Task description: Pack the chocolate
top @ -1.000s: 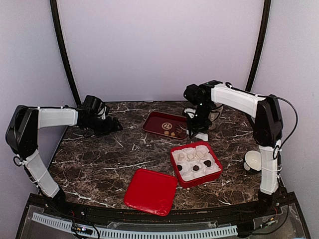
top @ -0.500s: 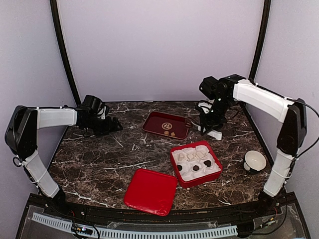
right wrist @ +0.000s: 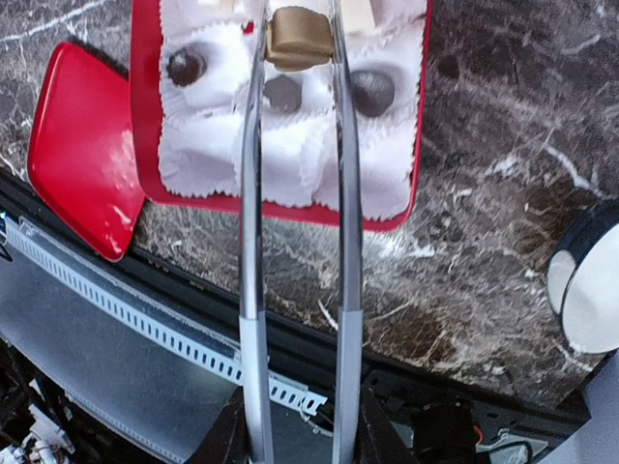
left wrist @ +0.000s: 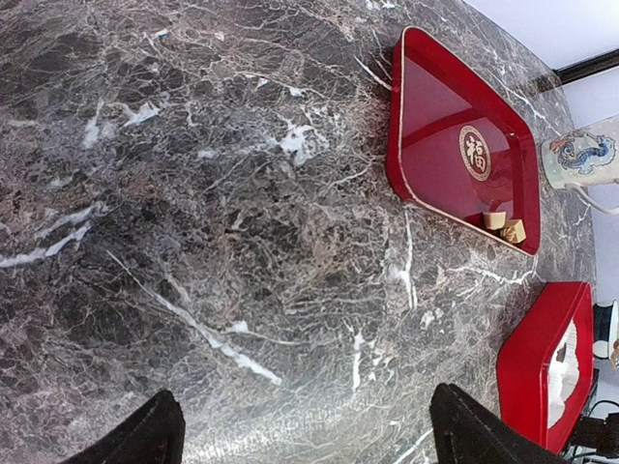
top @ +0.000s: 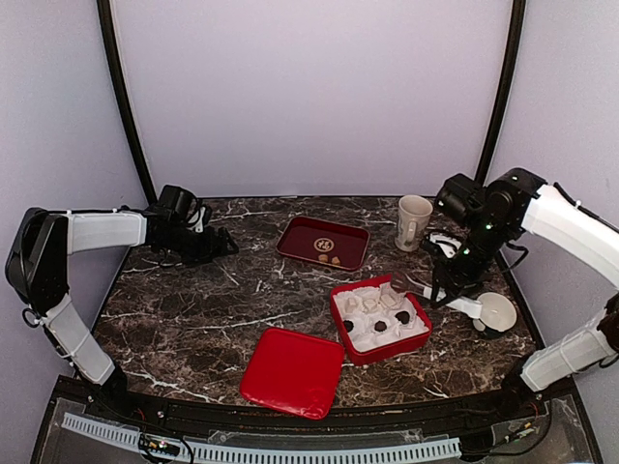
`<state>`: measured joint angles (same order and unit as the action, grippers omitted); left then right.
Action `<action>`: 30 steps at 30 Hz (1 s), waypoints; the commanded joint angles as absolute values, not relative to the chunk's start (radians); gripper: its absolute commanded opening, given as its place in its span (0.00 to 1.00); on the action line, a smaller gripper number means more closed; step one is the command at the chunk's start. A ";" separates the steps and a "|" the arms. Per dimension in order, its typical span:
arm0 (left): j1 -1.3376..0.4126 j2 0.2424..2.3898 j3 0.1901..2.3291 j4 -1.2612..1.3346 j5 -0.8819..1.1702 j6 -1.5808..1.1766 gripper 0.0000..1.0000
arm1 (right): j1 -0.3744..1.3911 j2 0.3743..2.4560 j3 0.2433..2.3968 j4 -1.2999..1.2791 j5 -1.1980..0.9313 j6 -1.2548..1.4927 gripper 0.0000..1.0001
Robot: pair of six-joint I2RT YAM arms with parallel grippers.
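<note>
Tongs' (right wrist: 345, 242) chocolate (right wrist: 295, 37) now over cropped box (right wrist: 145, 97)

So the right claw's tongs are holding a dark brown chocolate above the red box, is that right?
No. The chocolate pinched in the tongs is tan, not dark brown; the right wrist view shows it. The rest stands: the right claw grips the tongs, and they hold that piece above the red box.
</note>
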<state>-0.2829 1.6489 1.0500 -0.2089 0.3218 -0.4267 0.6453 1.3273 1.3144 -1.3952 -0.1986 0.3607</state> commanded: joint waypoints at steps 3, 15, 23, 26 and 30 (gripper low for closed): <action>-0.275 1.610 1.031 -0.196 0.351 -0.440 0.90 | 0.703 1.255 1.201 -1.416 -0.228 0.442 0.16; -0.275 1.603 1.016 -0.189 0.346 -0.463 0.89 | 0.778 1.255 1.111 -1.416 -0.143 0.515 0.17; -0.275 1.593 0.999 -0.179 0.342 -0.474 0.89 | 0.800 1.251 1.095 -1.417 -0.104 0.543 0.20; -0.276 1.592 0.996 -0.176 0.343 -0.480 0.89 | 0.810 1.257 1.091 -1.418 -0.093 0.545 0.22; -0.276 1.585 0.996 -0.179 0.339 -0.477 0.89 | 0.819 1.257 1.088 -1.417 -0.081 0.554 0.27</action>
<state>-0.2829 1.6348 1.0107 -0.1879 0.3367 -0.4740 0.8036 1.2648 1.0943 -1.4132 -0.1116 0.5331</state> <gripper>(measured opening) 0.891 0.271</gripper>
